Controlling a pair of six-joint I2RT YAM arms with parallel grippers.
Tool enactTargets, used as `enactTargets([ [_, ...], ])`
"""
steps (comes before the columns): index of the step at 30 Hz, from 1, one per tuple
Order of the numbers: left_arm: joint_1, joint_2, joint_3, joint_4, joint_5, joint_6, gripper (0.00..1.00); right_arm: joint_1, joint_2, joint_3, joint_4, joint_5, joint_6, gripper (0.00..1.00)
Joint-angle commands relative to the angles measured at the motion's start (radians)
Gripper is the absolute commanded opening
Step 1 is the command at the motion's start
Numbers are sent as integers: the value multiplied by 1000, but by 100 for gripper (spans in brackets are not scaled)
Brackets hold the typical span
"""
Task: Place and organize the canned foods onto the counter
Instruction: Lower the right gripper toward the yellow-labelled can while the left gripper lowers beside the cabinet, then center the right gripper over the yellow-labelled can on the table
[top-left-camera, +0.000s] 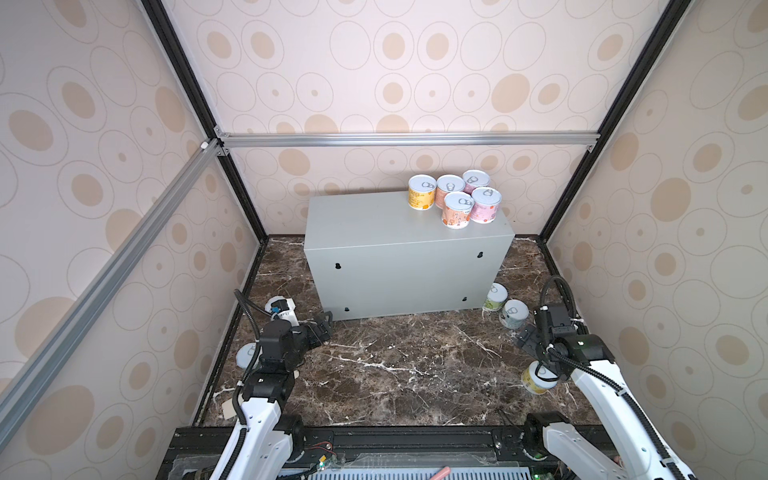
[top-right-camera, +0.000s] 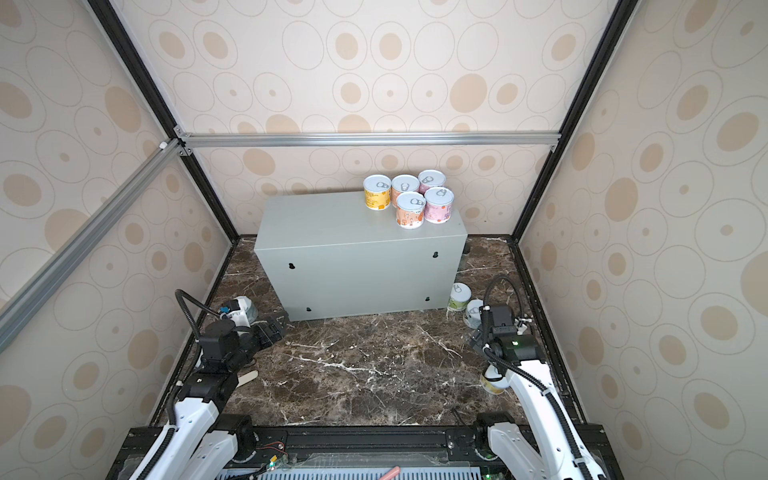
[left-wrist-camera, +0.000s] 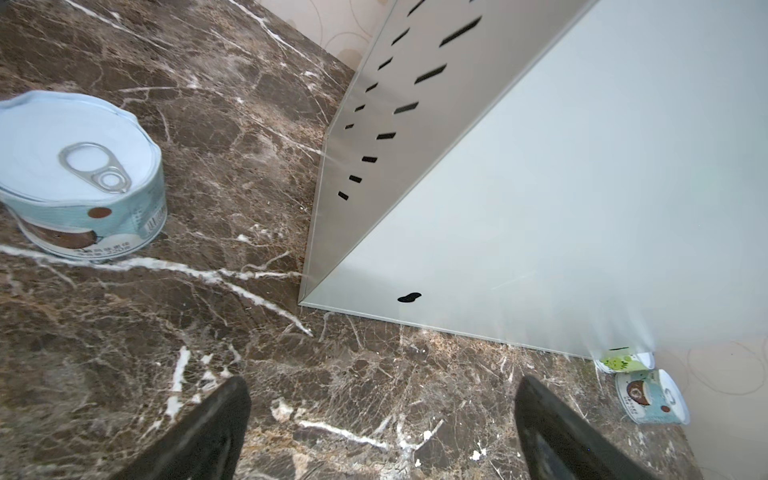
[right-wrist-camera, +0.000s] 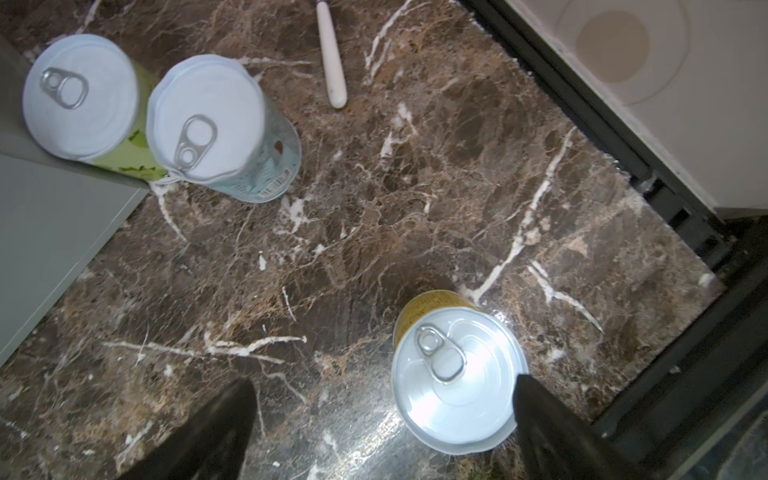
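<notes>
Five tins stand upright in a tight cluster at the far right end of the grey box (top-left-camera: 374, 232), seen in both top views: a yellow tin (top-left-camera: 422, 192) on the left, two orange tins (top-left-camera: 458, 210) in the middle, two pink tins (top-left-camera: 486, 205) on the right.

The other tins are on the brown marble floor (top-left-camera: 415, 365). At the box's near right corner a green tin (right-wrist-camera: 83, 99) sits against the box, with a teal tin (right-wrist-camera: 220, 129) just beside it. Nearer the camera, a second yellow tin (right-wrist-camera: 457, 370) stands upright, half hidden under the right arm in the top views. Left of the box is a second teal tin (left-wrist-camera: 83, 174), upright and well apart from the box wall. A pale-lidded tin (top-left-camera: 246, 355) shows at the floor's left edge behind the left arm, though its label colour cannot be made out.

The left gripper (left-wrist-camera: 382, 399) hangs low over the floor just off the box's near left corner, jaws spread wide and holding nothing. The right gripper (right-wrist-camera: 382, 395) hangs over the floor between the second yellow tin and the green and teal pair, jaws equally wide and empty. One finger (right-wrist-camera: 540, 415) overlaps that tin's rim in the wrist view, and contact cannot be judged.

A white handle (right-wrist-camera: 332, 54) lies on the floor beyond the teal tin.
</notes>
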Motion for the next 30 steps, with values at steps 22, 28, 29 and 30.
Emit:
enactTargets([
  [22,-94,56,-11,114,107,-49,99,-73,-21,-139,89,-119,-44,99],
  [28,-101,45,-13,109,103,-47,99,-72,-20,-153,132,-225,-76,99],
  [29,-101,44,-13,109,103,-47,99,-71,-12,-151,138,-248,-82,99],
  [30,-101,41,-12,108,102,-47,99,-71,-3,-149,143,-269,-86,99],
])
